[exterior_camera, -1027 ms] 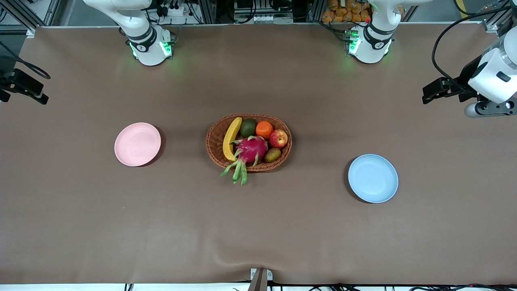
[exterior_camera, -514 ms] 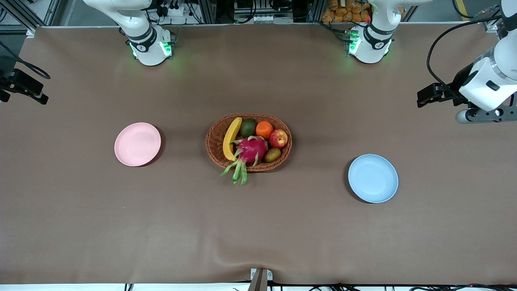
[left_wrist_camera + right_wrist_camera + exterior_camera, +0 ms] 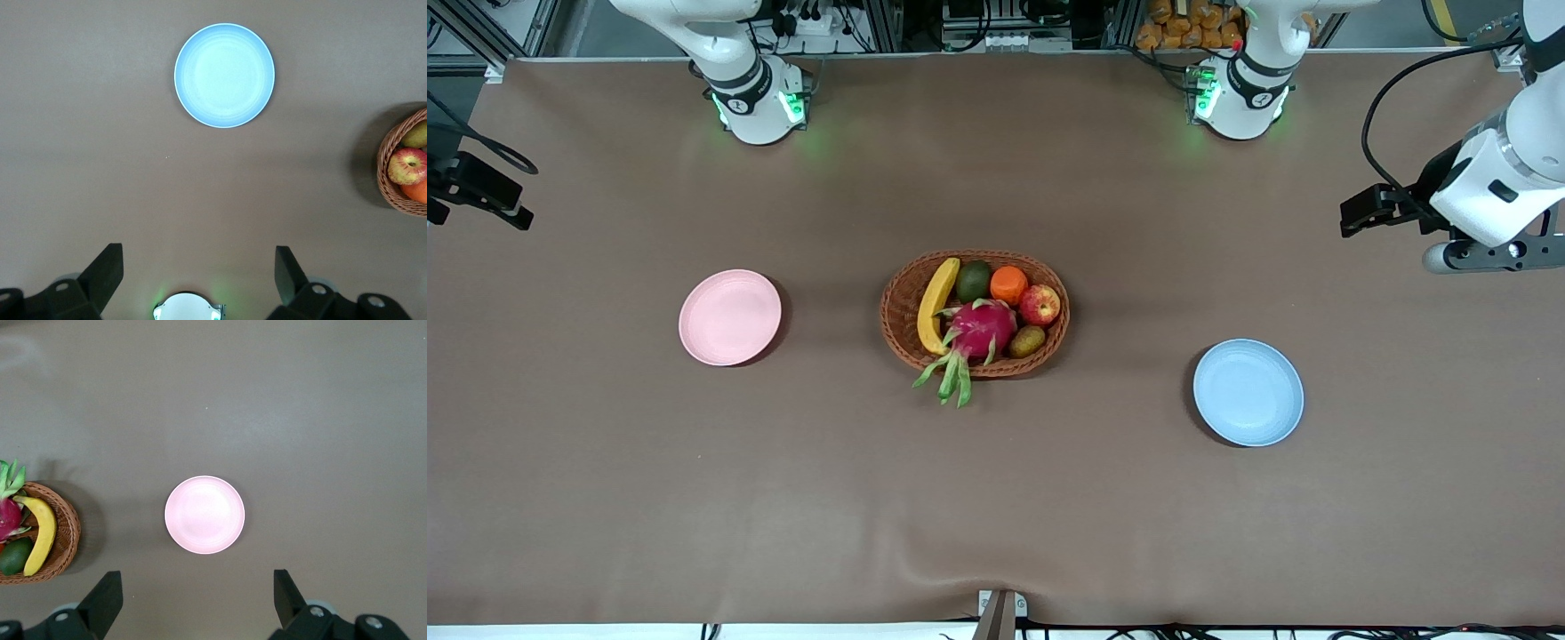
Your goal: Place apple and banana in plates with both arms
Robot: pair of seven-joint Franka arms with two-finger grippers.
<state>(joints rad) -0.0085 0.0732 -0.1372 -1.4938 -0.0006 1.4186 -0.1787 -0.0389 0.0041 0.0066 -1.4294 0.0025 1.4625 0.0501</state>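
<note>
The red apple (image 3: 1040, 305) and the yellow banana (image 3: 935, 304) lie in the brown wicker basket (image 3: 898, 338) at the table's middle. The apple (image 3: 407, 166) also shows in the left wrist view, the banana (image 3: 41, 533) in the right wrist view. The pale pink plate (image 3: 729, 317) lies bare toward the right arm's end, the light blue plate (image 3: 1248, 391) toward the left arm's end. My left gripper (image 3: 197, 259) hangs open and holds nothing, high over the cloth by the blue plate (image 3: 224, 75). My right gripper (image 3: 197, 580) is open too, high above the pink plate (image 3: 204, 514).
An orange (image 3: 1008, 284), a green avocado (image 3: 973, 280), a magenta dragon fruit (image 3: 980, 329) and a small brownish fruit (image 3: 1027, 340) share the basket. The dragon fruit's green leaves hang over the rim. Brown cloth covers the whole table. The arms' green-lit bases (image 3: 1240, 98) stand along the table's edge farthest from the front camera.
The left arm's hand has drifted slightly toward the table's middle. The right arm, the fruit and the plates have not moved.
</note>
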